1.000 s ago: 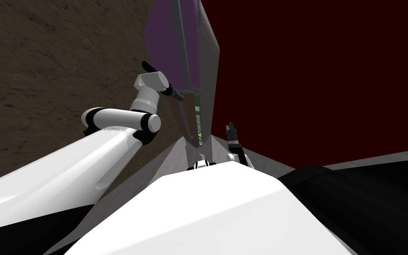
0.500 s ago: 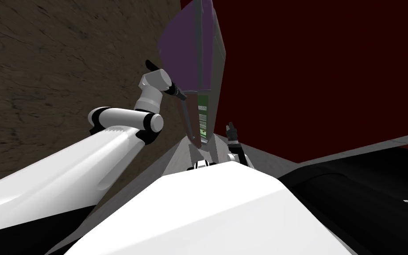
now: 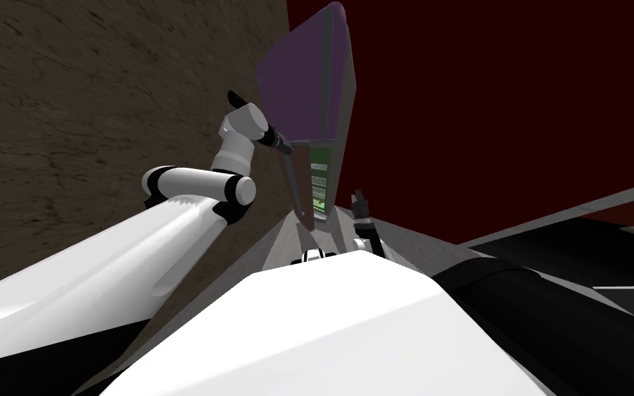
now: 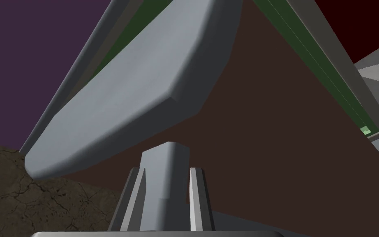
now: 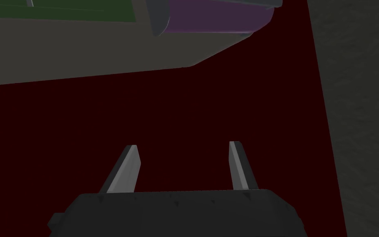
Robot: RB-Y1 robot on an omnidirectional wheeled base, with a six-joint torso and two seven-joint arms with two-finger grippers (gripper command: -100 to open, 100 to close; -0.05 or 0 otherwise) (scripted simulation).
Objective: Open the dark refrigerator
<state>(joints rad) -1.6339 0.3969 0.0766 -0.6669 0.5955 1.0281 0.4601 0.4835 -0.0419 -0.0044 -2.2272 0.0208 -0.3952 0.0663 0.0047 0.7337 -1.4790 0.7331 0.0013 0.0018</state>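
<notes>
Nearest to us, the L claw (image 4: pixel 168 173) is pinched on the grey stem of the handle (image 4: pixel 135 90). Both fingers (image 4: pixel 197 189) press the stem's sides, and the broad grey bar runs slantwise just past the tips. Behind the bar we see the door (image 4: pixel 266 135), a flat dark brownish face.

The R claw (image 5: pixel 180 164) sits low in front of us, pointing up. Its blades are spread w/ nothing between them, near the fridge's lower end but not touching it.

The fridge (image 3: pixel 302 82) stands straight ahead, dark purple on the upper front w/ dark grey edges. In the head view our L arm reaches up to it from the left, meeting the handle abt halfway up. The door stands a little open, and a green inside (image 3: pixel 318 180) w/ pale shelf lines shows as a narrow strip between door and body.

Further off, a brown cracked surface (image 3: pixel 68 103) lies to the fridge's left. A dark red wall (image 3: pixel 501 103) lies behind and to its right.
</notes>
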